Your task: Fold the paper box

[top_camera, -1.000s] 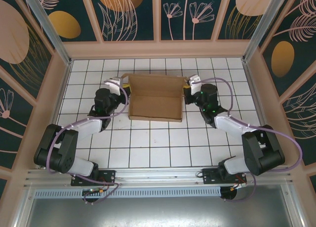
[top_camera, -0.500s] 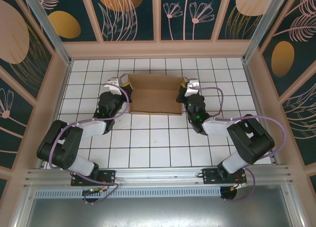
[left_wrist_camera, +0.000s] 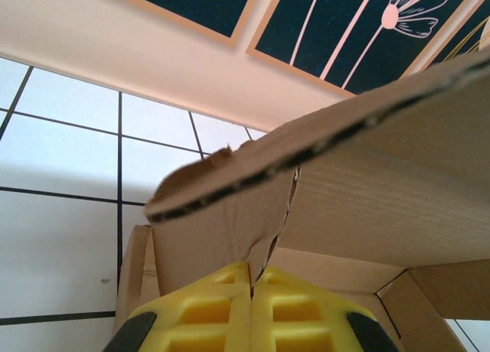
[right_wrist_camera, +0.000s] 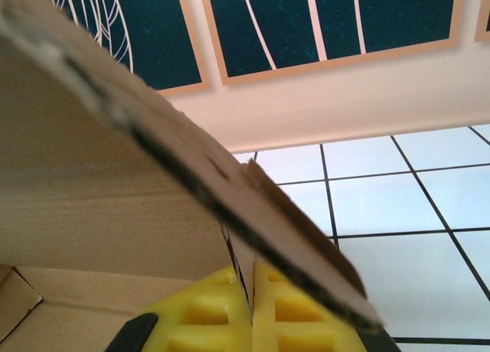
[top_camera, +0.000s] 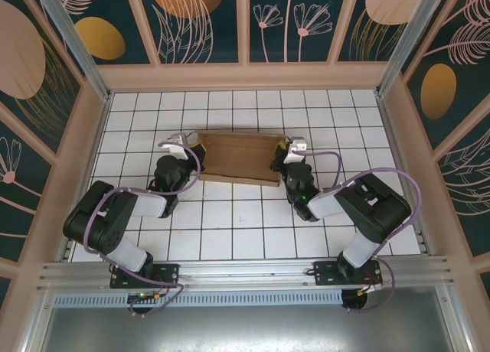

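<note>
The paper box (top_camera: 239, 158) is plain brown cardboard, lying mid-table with its lid tilted forward over the tray. My left gripper (top_camera: 192, 148) is at the box's left end and my right gripper (top_camera: 282, 150) at its right end. In the left wrist view the yellow fingers (left_wrist_camera: 207, 314) of the left gripper (left_wrist_camera: 251, 287) are shut on a thin side flap of the paper box (left_wrist_camera: 367, 191), under the lid's edge. In the right wrist view the right gripper (right_wrist_camera: 251, 291) pinches the matching flap of the paper box (right_wrist_camera: 99, 176), with the lid slanting overhead.
The white tiled table (top_camera: 230, 229) is ringed by low tan walls (top_camera: 245, 76) and patterned panels. Both arms bend low along the table, elbows toward the near rail (top_camera: 245, 272). Open tiles lie in front of the box and behind it.
Both grippers have drawn toward the near side while holding the flaps. The box's lid has swung forward and down over the tray, and the arms have folded lower.
</note>
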